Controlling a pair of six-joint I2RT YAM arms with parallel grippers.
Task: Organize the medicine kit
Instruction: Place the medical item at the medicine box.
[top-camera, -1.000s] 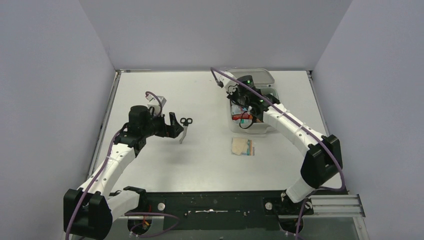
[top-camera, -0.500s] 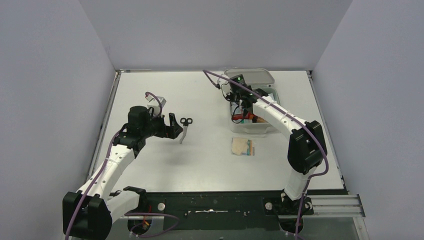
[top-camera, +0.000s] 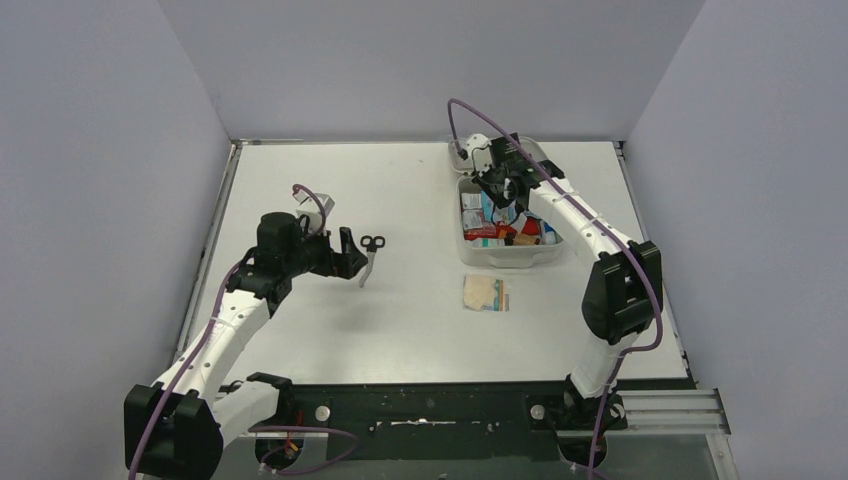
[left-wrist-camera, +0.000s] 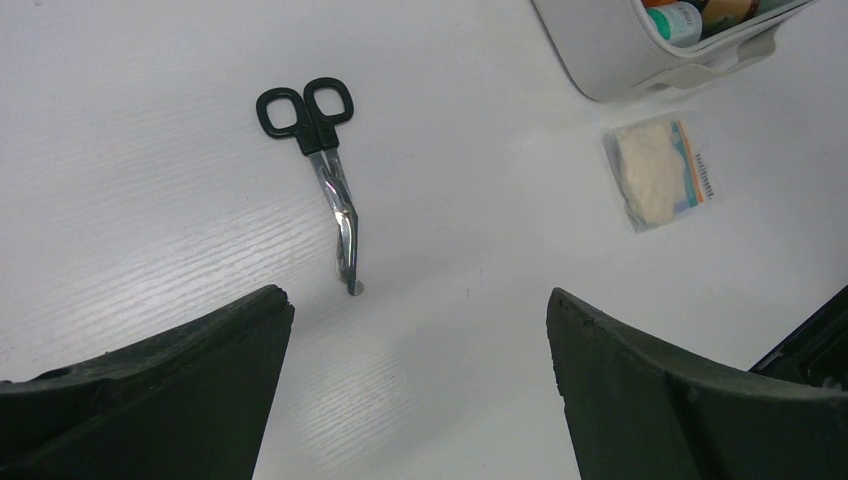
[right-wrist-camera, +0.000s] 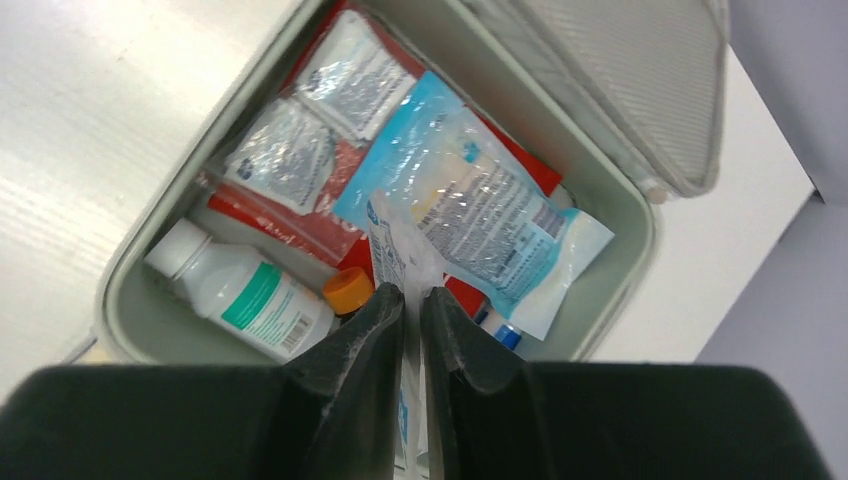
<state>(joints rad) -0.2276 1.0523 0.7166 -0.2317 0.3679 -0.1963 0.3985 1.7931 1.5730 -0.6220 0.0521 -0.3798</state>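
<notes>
The medicine kit (top-camera: 505, 258) is a pale, smooth plastic box with round corners, open at the far right of the worktop (top-camera: 420, 320). Inside lie shiny foil packs (right-wrist-camera: 350, 75), a crinkly blue packet (right-wrist-camera: 480, 210) and a round white bottle (right-wrist-camera: 250, 295). The right pincer (right-wrist-camera: 412, 295) is nearly closed, pinching a thin clear packet (right-wrist-camera: 400, 245) over the box. The left pincer (left-wrist-camera: 415, 310) gapes wide, holding nothing.

the medicine kit (top-camera: 508, 258) stands at the far right of the table (top-camera: 400, 330), its lid open behind it. in it lie a bottle (right-wrist-camera: 250, 292) and packets (right-wrist-camera: 480, 220). just above them the right hand (right-wrist-camera: 412, 295) pinches a sachet (right-wrist-camera: 400, 250). a gauze pack (top-camera: 486, 293) lies just before the kit, and scissors (left-wrist-camera: 335, 190) lie well to its left.
</notes>
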